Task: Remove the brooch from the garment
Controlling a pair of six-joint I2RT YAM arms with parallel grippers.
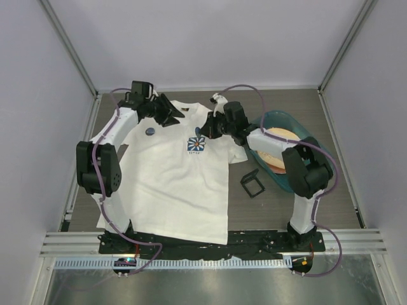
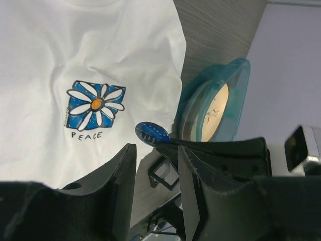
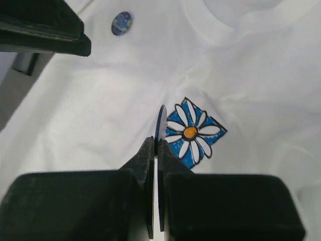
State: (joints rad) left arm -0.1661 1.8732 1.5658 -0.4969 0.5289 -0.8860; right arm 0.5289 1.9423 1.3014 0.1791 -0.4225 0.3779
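The garment (image 1: 172, 184), a white T-shirt with a blue-and-white flower print (image 1: 196, 145), lies flat on the table. My right gripper (image 1: 202, 133) hovers just above the print, shut on a dark-blue round brooch (image 3: 161, 120) that shows edge-on in the right wrist view and face-on (image 2: 152, 133) in the left wrist view. A second dark-blue brooch (image 1: 150, 131) (image 3: 122, 23) sits on the shirt's chest to the left. Near the collar my left gripper (image 1: 173, 118) (image 2: 155, 165) is open, with nothing between its fingers.
A teal basin (image 1: 280, 115) holding a tan plate stands to the right of the shirt. A small black square box (image 1: 252, 183) (image 2: 163, 173) lies on the table between shirt and basin. Grey walls enclose the table.
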